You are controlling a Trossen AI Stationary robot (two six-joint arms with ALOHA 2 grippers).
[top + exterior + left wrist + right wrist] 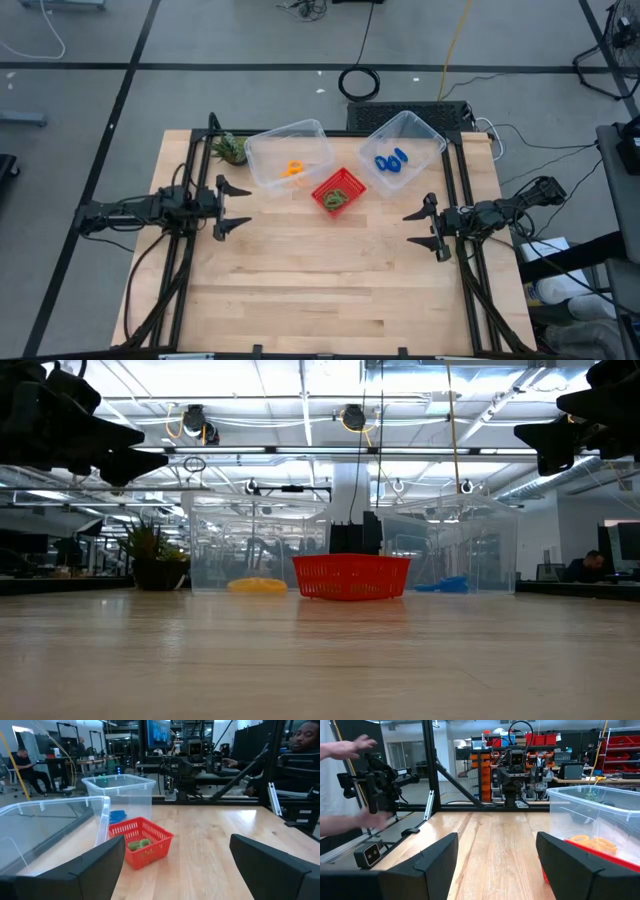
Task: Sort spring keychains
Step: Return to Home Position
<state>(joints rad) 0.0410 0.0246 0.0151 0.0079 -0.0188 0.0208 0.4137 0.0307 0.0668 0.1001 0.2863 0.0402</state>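
1. Spring keychains are held by neither gripper. The left gripper (pixel 245 207) stands at the left edge of the table (pixel 330 285), its fingers spread wide with nothing between them. The right gripper (pixel 407 228) stands at the right edge, only partly open and empty. The low view shows both raised above the table.
2. Step in hand, as judged: parking the arms at their rest posture. No loose loop shows on the bare wood, so sorting appears complete.
3. Next move, as judged: no grasp is required. Each arm need only settle at its own side, well apart from the containers at the far middle.
4. Location by colour:
   - orange-yellow keychains (pixel 295 168) lie inside the left transparent bin (pixel 300 124);
   - green keychains (pixel 340 198) lie inside the red basket (pixel 322 186), which sits between the bins and slightly nearer;
   - blue keychains (pixel 390 161) lie inside the right transparent bin (pixel 405 115).
5. Appearance: small oval coiled loops, far smaller than the bins, lying flat on the container floors. The blue ones lie side by side; the green ones are partly masked by the basket mesh. The exact count cannot be told.
6. A small plant (pixel 229 148) stands just left of the left bin, apart from the sorting.
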